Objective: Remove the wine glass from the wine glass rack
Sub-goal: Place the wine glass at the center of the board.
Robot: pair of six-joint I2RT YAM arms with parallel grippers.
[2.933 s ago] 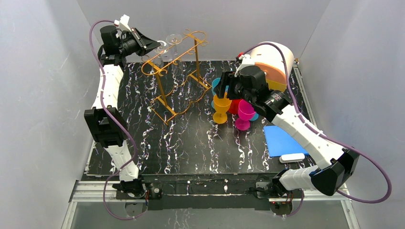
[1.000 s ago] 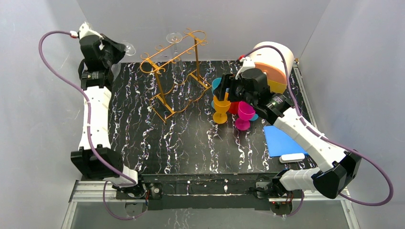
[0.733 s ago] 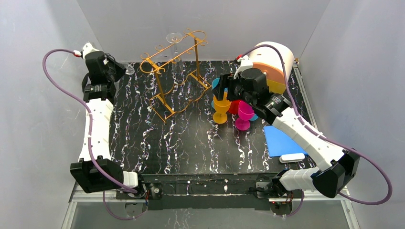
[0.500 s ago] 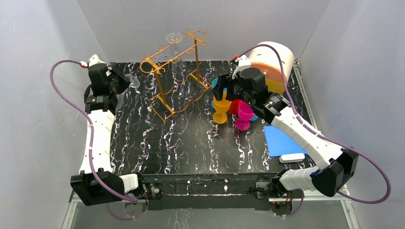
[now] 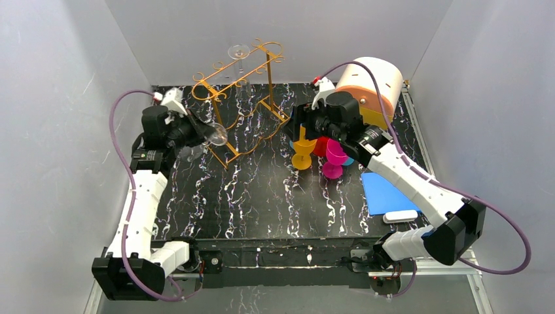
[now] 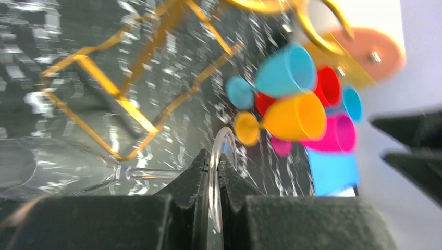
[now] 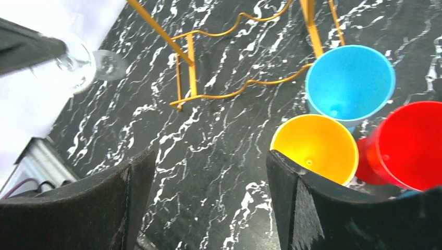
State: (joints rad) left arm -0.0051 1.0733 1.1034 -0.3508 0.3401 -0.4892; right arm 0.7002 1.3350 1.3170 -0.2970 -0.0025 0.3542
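Left gripper pinches the wine glass by its foot (colored cups beyond).

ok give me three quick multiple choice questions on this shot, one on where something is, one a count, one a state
1. Where is the wine glass that is off the rack?
a) in the left pincer
b) on the blue mat
c) among the coloured cups

2. How many clear glasses hang on the rack?
a) none
b) one
c) three

3. The right pincer is
a) shut on the orange cup
b) open and empty
c) shut on a rack rail

Answers: a, the left pincer clamps the rim of the glass's foot; b, a single hanging glass shows at the rack's far end; b, its fingers stand wide apart with nothing between them.
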